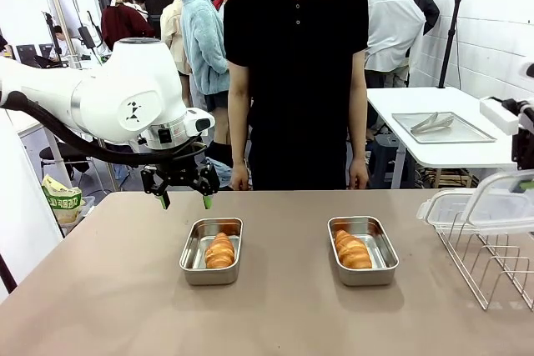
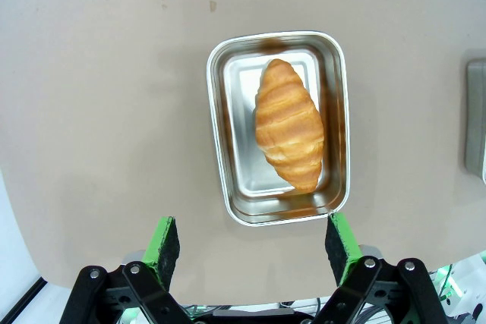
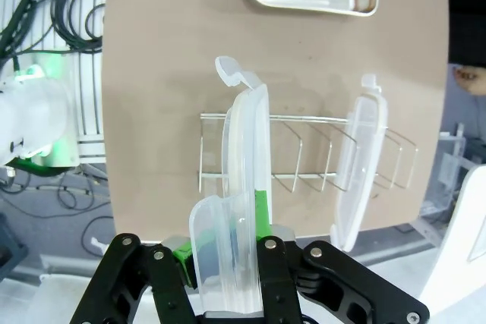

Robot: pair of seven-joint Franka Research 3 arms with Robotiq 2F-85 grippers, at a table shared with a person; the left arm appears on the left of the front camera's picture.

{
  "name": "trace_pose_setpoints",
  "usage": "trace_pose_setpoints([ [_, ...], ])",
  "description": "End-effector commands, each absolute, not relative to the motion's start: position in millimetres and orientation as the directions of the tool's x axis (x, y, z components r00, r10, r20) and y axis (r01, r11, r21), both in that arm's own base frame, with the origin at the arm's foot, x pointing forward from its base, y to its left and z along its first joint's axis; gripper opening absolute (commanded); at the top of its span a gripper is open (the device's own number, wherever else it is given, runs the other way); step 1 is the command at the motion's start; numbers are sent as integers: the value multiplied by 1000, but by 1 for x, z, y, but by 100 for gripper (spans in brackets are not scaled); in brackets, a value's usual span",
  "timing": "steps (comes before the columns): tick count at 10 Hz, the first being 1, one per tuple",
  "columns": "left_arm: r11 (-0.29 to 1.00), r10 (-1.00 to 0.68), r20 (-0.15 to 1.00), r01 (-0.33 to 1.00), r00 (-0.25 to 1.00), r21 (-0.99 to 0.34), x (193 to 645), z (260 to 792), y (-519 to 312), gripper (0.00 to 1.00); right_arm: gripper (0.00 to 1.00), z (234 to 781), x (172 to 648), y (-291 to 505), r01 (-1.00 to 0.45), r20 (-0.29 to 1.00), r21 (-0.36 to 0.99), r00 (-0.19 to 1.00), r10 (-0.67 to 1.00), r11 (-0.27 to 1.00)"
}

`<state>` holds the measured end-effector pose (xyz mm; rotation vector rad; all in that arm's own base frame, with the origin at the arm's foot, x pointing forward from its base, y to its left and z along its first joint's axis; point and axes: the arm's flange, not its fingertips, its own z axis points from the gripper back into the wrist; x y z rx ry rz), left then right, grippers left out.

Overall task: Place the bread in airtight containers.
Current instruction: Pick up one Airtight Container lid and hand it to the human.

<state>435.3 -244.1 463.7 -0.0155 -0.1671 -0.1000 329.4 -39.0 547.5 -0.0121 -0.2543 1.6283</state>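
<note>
The tan counter (image 1: 275, 323) carries everything, and a person (image 1: 296, 56) stands at its far edge with arms hanging, touching nothing. The wire rack (image 1: 492, 264) sits at the robot's right end, with one translucent lid (image 3: 357, 165) upright in its slots. The two steel containers lie open, well apart at mid-counter: the left container (image 1: 190, 258) and the right container (image 1: 385, 258). Each has its croissant inside, the left croissant (image 1: 220, 250) and the right croissant (image 1: 352, 249), so the bread looks placed and sealing is what remains. The risks I see sit with the held lid (image 3: 239, 210), which is gripped on edge. If it comes down tilted it may seat crooked on the right container's rim, or pivot in the grip and skid the light tub. The left croissant (image 2: 288, 123) lies diagonally near one wall of its tub (image 2: 220, 149), so a lid could pinch it. The right jaws are clamped together on that lid's lower edge. The left jaws hang spread wide above the counter just behind the left container, their green pads (image 2: 163, 240) holding and touching nothing.
</note>
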Motion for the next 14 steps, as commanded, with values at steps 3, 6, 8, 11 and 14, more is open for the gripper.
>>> trace_pose_setpoints([
  [3,995,-94,168,97,981,-9,435,465,-244,100,0,595,339,-23,-967,237,-251,-102,966,-40],
  [6,995,-94,168,97,981,-9,435,465,-244,100,0,639,343,30,-898,168,-392,-282,945,-198],
  [8,995,-94,168,97,981,-9,435,465,-244,100,0,664,359,68,-780,71,-507,-461,884,-367],
  [11,995,-94,168,97,981,-9,435,465,-244,100,0,676,419,113,-639,-23,-562,-622,783,-524],
  [14,995,-94,168,97,981,-9,435,465,-244,100,0,672,468,141,-577,3,-596,-697,717,-558],
])
